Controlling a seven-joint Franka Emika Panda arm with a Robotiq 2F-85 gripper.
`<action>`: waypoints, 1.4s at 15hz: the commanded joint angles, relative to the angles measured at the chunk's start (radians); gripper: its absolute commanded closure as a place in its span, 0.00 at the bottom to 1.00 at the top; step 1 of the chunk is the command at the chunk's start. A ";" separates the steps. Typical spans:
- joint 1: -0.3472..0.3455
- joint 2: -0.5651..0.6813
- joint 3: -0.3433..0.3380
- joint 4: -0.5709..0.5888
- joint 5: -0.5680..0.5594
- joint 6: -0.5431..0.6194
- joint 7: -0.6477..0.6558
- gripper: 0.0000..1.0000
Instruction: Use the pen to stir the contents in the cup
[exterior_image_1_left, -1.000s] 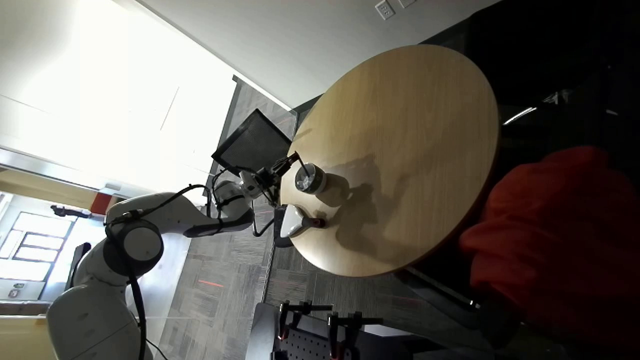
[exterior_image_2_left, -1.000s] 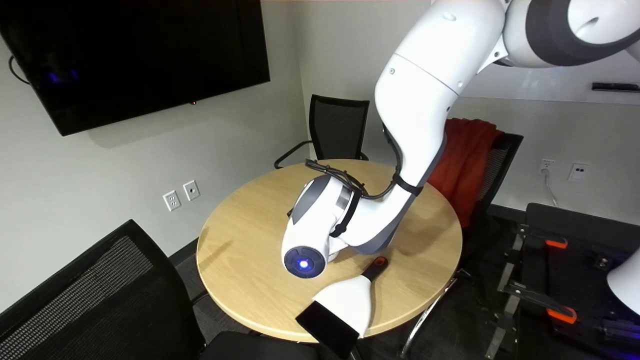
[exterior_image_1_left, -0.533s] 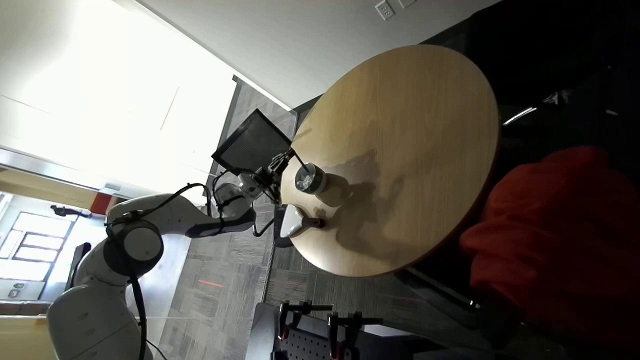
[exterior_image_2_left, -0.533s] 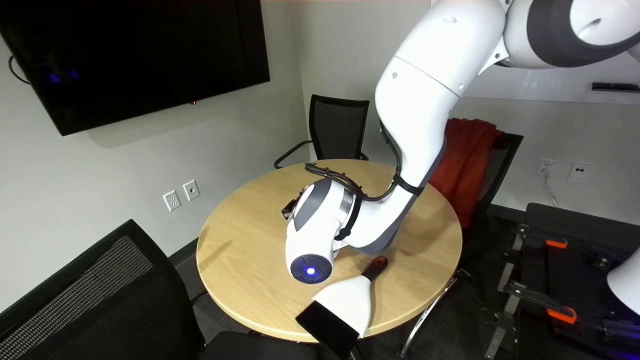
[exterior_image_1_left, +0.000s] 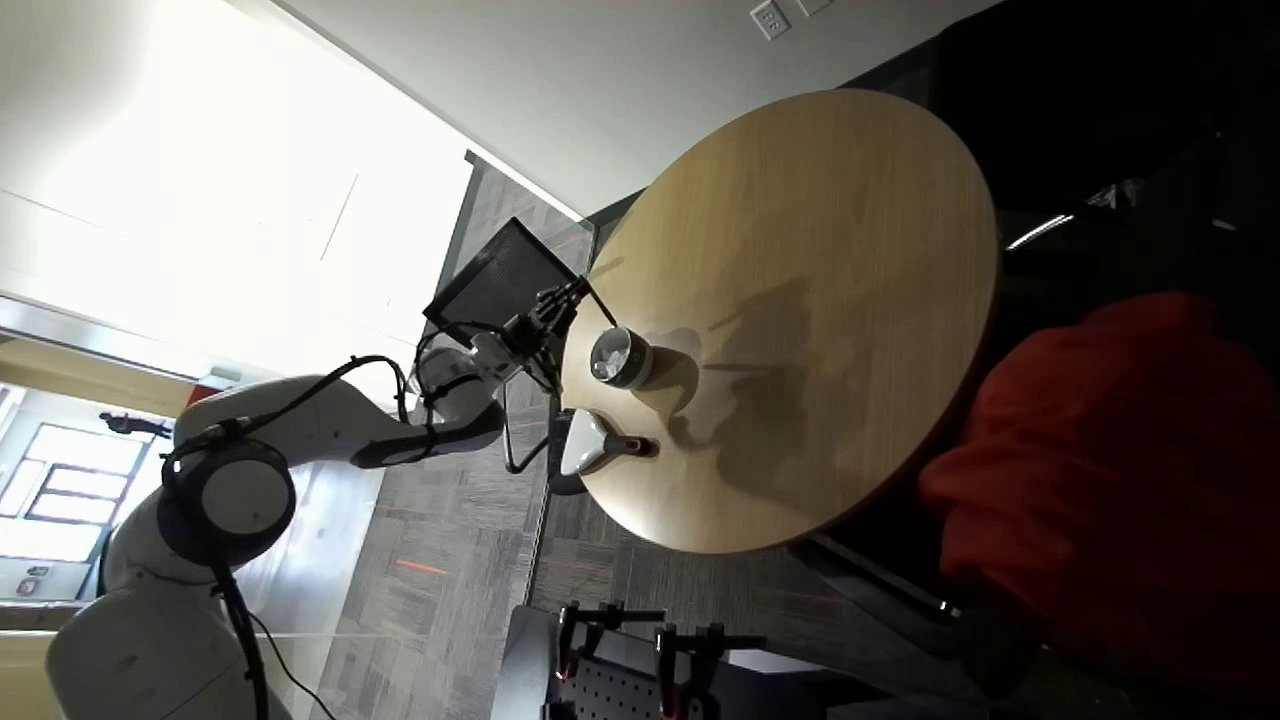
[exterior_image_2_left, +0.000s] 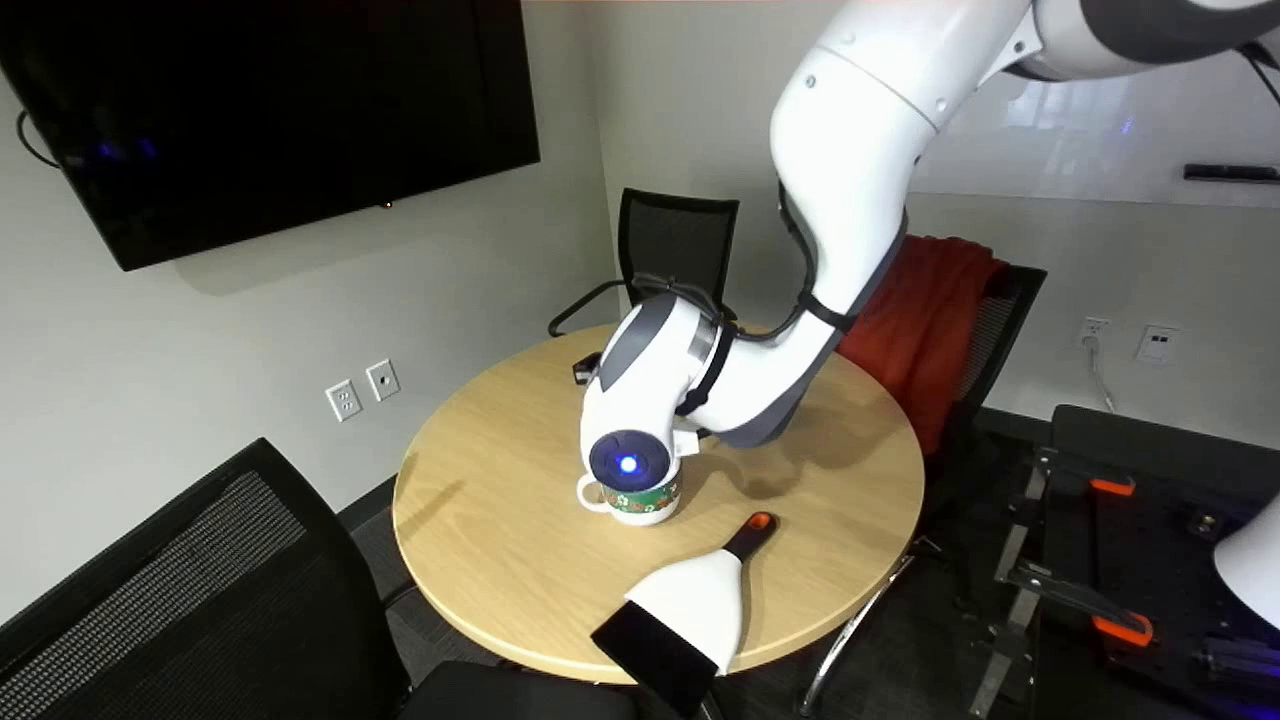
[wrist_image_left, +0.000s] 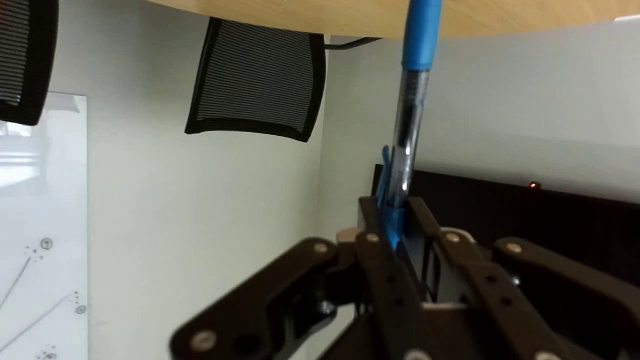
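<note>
The pen (wrist_image_left: 410, 114) is blue and clear. The white cup (exterior_image_2_left: 643, 503) is patterned with green. The bench (exterior_image_1_left: 850, 215) is tan wood-grain.

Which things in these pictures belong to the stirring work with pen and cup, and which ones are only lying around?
For the job:
blue pen
tool, closed on the blue pen
green-and-white cup

Not part of it:
white-and-black scraper-like thing
red cloth, hung over a chair
</note>
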 joint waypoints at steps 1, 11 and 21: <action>-0.096 -0.161 0.011 -0.121 0.063 0.091 0.050 0.96; -0.335 -0.081 -0.088 -0.026 0.310 0.593 0.044 0.96; -0.373 0.113 -0.180 0.138 0.672 0.907 -0.087 0.96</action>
